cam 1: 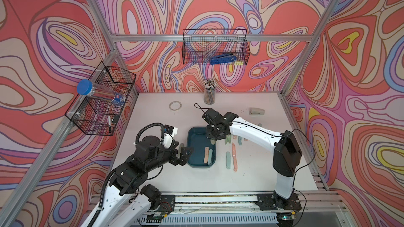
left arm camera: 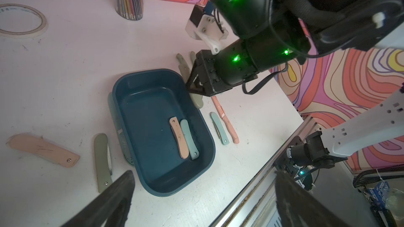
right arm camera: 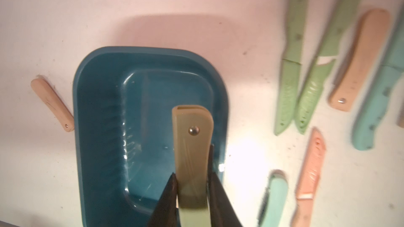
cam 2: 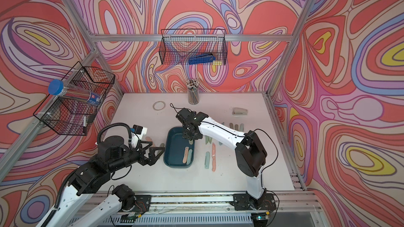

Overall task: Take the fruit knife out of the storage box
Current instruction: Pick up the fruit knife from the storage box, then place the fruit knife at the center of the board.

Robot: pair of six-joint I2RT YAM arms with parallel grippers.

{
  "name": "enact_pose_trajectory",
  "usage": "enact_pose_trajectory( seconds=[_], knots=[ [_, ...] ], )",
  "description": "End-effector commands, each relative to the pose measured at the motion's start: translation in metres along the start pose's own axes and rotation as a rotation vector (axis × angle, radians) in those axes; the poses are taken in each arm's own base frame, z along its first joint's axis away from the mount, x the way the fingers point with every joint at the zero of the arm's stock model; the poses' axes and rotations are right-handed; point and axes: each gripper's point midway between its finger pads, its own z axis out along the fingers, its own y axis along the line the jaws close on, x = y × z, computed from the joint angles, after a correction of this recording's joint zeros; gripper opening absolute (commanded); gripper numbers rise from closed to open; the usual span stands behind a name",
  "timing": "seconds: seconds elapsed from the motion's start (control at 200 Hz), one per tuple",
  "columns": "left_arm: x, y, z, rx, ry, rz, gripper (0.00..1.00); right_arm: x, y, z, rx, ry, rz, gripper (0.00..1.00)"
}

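The olive folding knife [right arm camera: 192,149] is clamped across its handle between the two fingers of the right gripper [right arm camera: 192,177], with the riveted end projecting forward. It is held off the floor of the storage box [cam 1: 197,145], above the box's right-hand wall near the far corner. The left gripper [cam 1: 183,152] is spread wide with nothing between its fingers, just beside the box's left wall. Two folded knives lie inside the box, a peach knife [left arm camera: 179,137] and a pale teal knife [left arm camera: 189,139], side by side near the right wall. Three knives are seen on the table [cam 1: 251,171] left of the box: a peach folder [left arm camera: 43,149], an olive folder [left arm camera: 102,162] and a teal one [left arm camera: 113,114] against the box wall. More than seven lie to the right, among them a green sheathed knife [right arm camera: 291,73], a second green one [right arm camera: 313,88], a peach folded knife [right arm camera: 358,62], a teal sheathed knife [right arm camera: 380,97], a pink sheathed knife [right arm camera: 310,171] and a pale teal folder [right arm camera: 273,201]. Two black wire baskets are fixed to the walls: the rear basket [cam 1: 196,49] holds a blue tool [cam 1: 222,58], and the side basket [cam 1: 94,119] holds a clear tube [cam 1: 100,93] and a marker [cam 1: 109,123]. A clear cup [cam 1: 209,94] is filled with pencils.
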Motion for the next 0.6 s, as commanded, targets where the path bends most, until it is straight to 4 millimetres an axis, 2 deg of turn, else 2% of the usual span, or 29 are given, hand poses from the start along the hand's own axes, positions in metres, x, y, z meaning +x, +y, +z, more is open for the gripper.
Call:
enact_pose_trajectory(
  seconds=[0.0,0.165,0.27,0.366,0.596],
  knots=[
    [0.001,-0.003,0.004,0.02,0.004,0.014,1.0,0.005,-0.039,-0.019,0.061,-0.019,0.039,0.2],
    [0.003,0.003,0.01,-0.009,0.029,0.008,1.0,0.029,-0.091,-0.026,0.115,0.005,0.075,0.2],
    [0.003,0.011,0.012,-0.057,0.039,0.004,1.0,0.045,-0.116,-0.023,0.135,0.037,0.086,0.2],
    [0.005,0.016,0.014,-0.082,0.052,-0.002,1.0,0.06,-0.13,-0.017,0.146,0.084,0.076,0.2],
    [0.008,0.018,0.018,-0.092,0.076,-0.01,1.0,0.09,-0.149,0.002,0.176,0.19,0.035,0.2]
  ],
)
